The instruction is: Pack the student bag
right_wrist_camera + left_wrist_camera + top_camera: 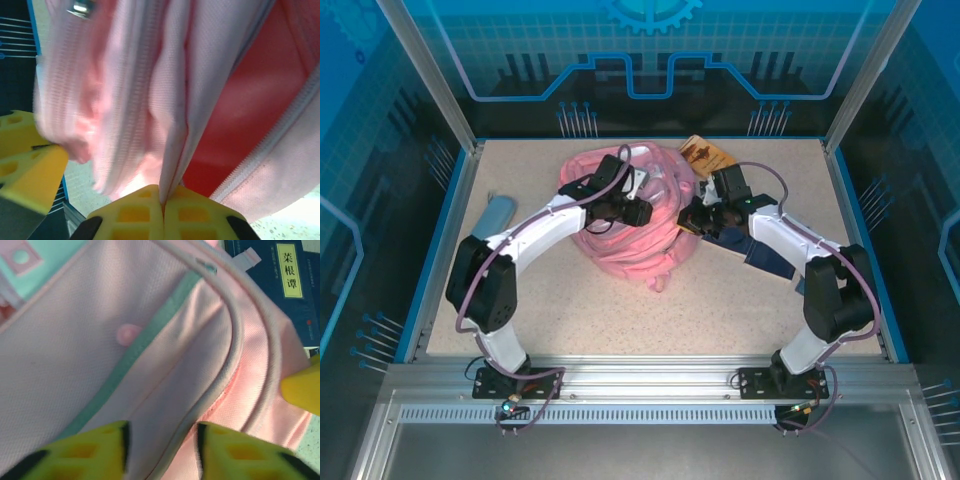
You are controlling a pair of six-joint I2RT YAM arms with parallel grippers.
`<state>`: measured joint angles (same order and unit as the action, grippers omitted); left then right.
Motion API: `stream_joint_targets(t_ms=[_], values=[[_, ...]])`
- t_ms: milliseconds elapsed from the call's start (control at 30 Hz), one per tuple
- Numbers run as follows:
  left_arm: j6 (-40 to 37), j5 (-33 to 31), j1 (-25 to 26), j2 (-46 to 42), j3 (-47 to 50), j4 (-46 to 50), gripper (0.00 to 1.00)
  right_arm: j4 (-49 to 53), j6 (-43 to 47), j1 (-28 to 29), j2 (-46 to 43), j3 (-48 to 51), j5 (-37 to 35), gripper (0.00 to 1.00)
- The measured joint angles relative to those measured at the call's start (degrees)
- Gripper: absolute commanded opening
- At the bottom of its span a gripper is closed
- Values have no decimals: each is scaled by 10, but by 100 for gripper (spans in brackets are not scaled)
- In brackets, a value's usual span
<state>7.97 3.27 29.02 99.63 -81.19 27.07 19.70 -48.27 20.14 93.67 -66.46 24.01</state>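
Your left gripper (161,440): fingers spread over a student bag (625,245) seam.
Your right gripper (163,202): pinching the bag's fabric edge.

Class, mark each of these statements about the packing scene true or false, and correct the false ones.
1. The right gripper is shut on a fold of the pink student bag. True.
2. The light-blue pencil case is inside the bag. False: it lies on the table, left of the bag.
3. A dark blue book with a Chinese title lies beside the bag. True.
4. The bag hangs clear of the table. False: it rests crumpled on it.
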Motion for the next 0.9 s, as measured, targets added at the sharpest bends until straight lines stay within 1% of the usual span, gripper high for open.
stream_joint_targets(t_ms=[67,133,267,333,433,500,600,733,900], values=[[25,-19,-1,-28,0,17,63,-7,-2,7,0,-4,4,0],[59,-46,-1,-67,4,42,64,-14,-2,19,3,-16,8,0],[127,-75,2,-143,25,90,65,-32,-5,45,21,-50,19,0],[162,-82,16,-180,55,99,65,-48,-11,58,35,-67,23,0],[210,-80,48,-210,105,101,64,-61,-19,74,52,-87,28,0],[240,-75,65,-214,136,96,63,-67,-24,82,63,-99,32,0],[274,-70,73,-205,163,90,60,-74,-30,91,74,-110,35,0],[307,-71,74,-181,165,68,54,-74,-34,99,76,-114,35,0],[329,-85,75,-155,165,48,44,-74,-36,100,76,-115,35,0]])
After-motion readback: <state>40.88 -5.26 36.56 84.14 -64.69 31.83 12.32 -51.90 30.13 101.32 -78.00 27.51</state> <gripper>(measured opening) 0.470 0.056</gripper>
